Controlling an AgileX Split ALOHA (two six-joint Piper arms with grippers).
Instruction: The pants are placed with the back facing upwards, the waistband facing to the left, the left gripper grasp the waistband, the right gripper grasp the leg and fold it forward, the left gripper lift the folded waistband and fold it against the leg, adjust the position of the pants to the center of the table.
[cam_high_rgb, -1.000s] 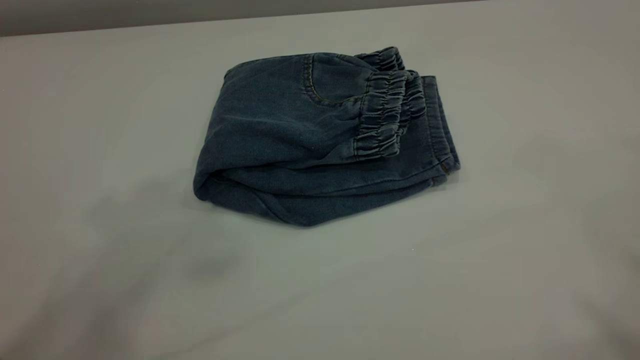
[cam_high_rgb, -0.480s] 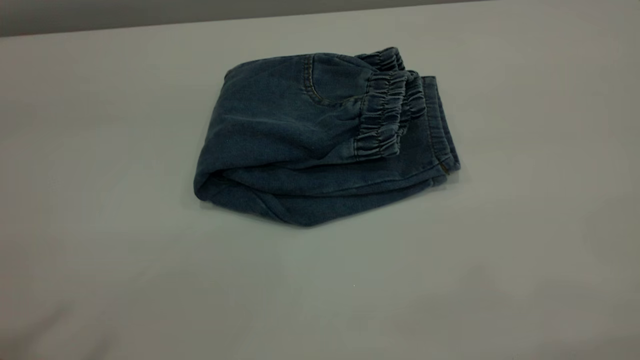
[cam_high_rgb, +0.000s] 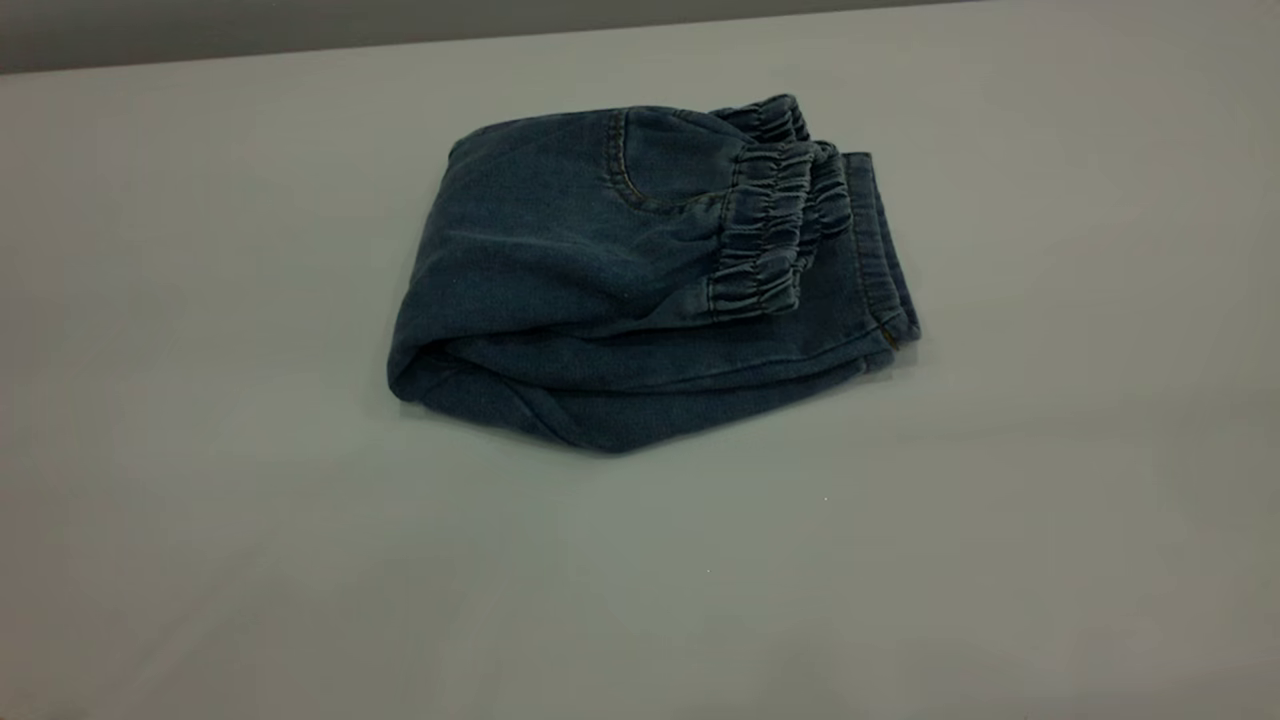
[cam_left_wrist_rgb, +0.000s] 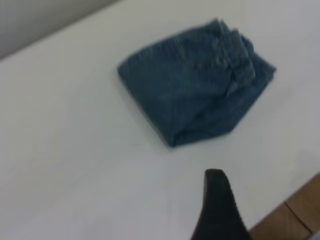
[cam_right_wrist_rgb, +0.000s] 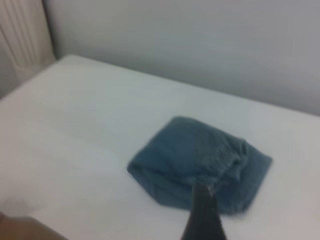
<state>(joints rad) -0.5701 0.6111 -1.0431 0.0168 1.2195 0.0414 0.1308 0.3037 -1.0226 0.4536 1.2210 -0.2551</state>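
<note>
Your folded denim pants (cam_high_rgb: 640, 280) lie alone near the middle of the white bench (cam_high_rgb: 200, 500), elastic waistband (cam_high_rgb: 770, 235) on top beside the stitched hem (cam_high_rgb: 885, 260). Bare bench surrounds every edge. Only one black finger of each pincer, left (cam_left_wrist_rgb: 217, 210) and right (cam_right_wrist_rgb: 202, 215), shows, held above the bench; whether either is open cannot be told.

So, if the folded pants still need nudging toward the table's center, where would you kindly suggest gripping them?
Probably the rounded fold edge of the pants, from the left: all layers join there, while the elastic waistband lies loose on top.
</note>
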